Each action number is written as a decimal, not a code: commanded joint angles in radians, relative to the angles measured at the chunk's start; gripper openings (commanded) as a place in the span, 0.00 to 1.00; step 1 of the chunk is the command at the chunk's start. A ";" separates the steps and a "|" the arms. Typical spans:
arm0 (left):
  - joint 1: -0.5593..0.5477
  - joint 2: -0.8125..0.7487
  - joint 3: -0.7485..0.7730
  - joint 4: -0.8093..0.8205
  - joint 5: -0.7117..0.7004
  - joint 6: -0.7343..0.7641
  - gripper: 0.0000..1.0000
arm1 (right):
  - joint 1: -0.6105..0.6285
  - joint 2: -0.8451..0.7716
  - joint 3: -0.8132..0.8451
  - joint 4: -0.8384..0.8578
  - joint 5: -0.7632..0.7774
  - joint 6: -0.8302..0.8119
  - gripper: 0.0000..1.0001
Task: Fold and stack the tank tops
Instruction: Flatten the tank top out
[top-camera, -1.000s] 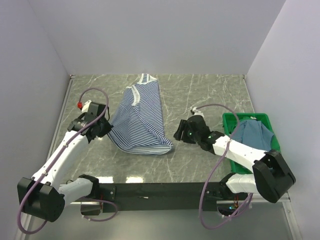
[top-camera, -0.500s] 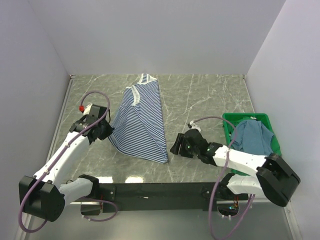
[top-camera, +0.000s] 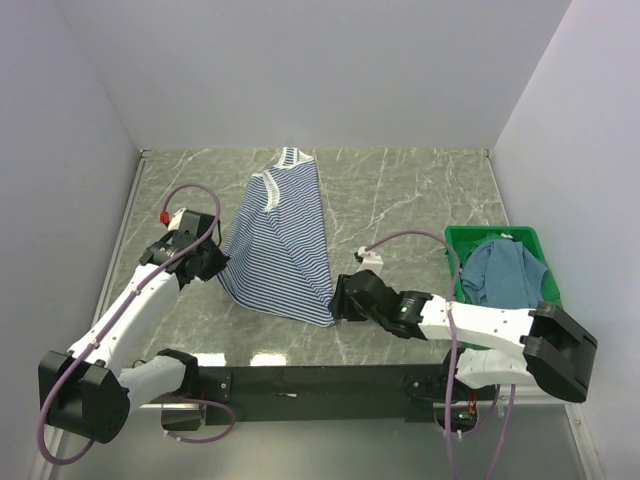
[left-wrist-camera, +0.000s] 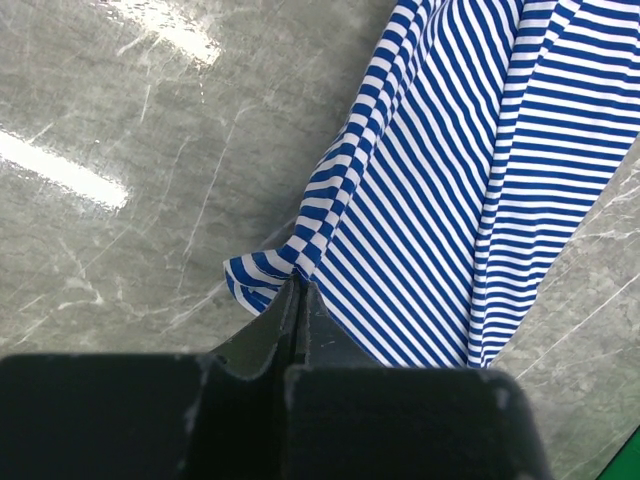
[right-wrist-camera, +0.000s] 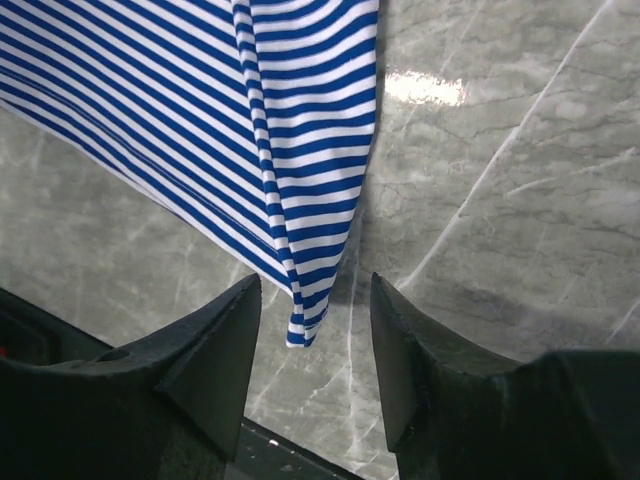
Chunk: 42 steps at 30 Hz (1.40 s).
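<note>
Striped tank top (top-camera: 285, 240): lying on desk (top-camera: 400, 190), left edge pinched in closed left tool (left-wrist-camera: 298, 295); right tool (right-wrist-camera: 312, 300) wide, straddling its near corner. Teal tank top (top-camera: 505, 272): heaped in green crate (top-camera: 480, 232).

Robot lab cell, plain white walls (top-camera: 300, 70), marble-look table (top-camera: 410, 190) (black mounting rail (top-camera: 320, 381) along near edge)

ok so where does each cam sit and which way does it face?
Top external: above and behind the bases, looking down at the table; left arm and right arm show.
Left wrist: on the left arm, looking down past left fingers shut on the striped tank top.
Right wrist: on the right arm, looking down past open right fingers straddling its corner.
Shared: all see that top.
</note>
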 joint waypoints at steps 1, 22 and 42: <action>0.004 -0.012 -0.003 0.020 0.006 -0.001 0.01 | 0.033 0.043 0.053 -0.020 0.064 -0.026 0.54; 0.006 -0.026 -0.015 0.021 0.001 0.011 0.01 | 0.074 0.163 0.110 -0.036 0.051 -0.019 0.19; 0.095 0.052 1.057 -0.022 0.085 0.027 0.00 | -0.320 -0.215 1.013 -0.316 0.123 -0.357 0.00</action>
